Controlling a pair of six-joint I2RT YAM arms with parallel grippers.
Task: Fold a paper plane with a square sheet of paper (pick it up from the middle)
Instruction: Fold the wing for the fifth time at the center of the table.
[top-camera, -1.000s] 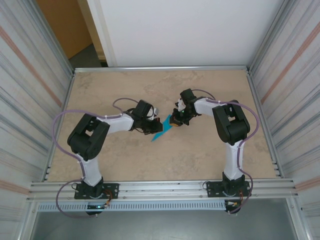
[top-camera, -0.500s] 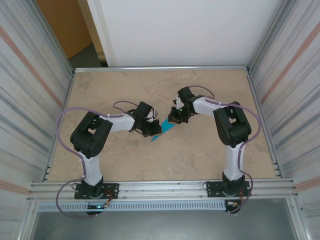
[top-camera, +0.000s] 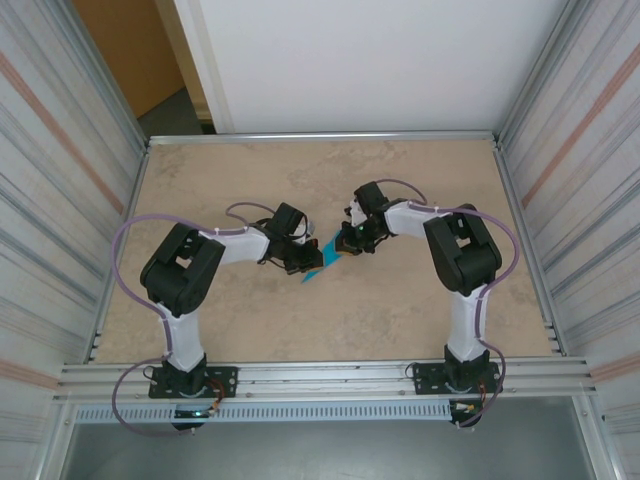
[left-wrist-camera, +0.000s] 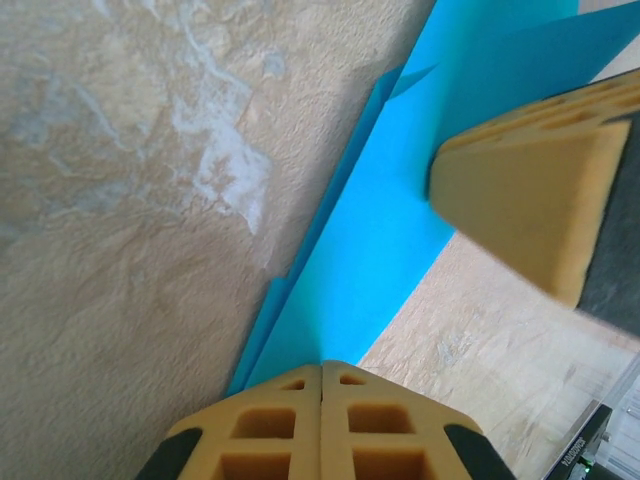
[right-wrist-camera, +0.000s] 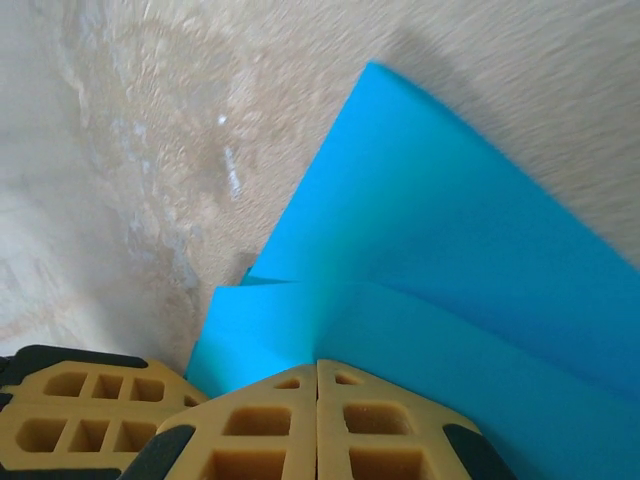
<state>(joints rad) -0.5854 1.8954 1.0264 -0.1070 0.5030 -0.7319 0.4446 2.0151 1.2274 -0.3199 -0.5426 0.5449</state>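
Two arms are reaching in from the near edge of a tan table (top-camera: 200, 320) toward its middle, where a teal paper (top-camera: 317, 265) is lying, partly folded. The left gripper (top-camera: 304, 260) is sitting at the paper's left side and the right gripper (top-camera: 344, 246) at its far right end, so the sheet is lying between them. In the left wrist view, the left gripper's yellow fingers (left-wrist-camera: 270, 430) are pressing shut against each other, tips meeting the near edge of the paper, which is running away diagonally with a crease along its left side. One right finger (left-wrist-camera: 520, 190) is resting on the paper farther along. In the right wrist view, the right fingers (right-wrist-camera: 270, 440) are likewise closing tight together on top of a folded flap, with a left finger (right-wrist-camera: 80, 400) just beside them. Whether either pair is pinching the sheet or only pressing on it, I cannot tell.
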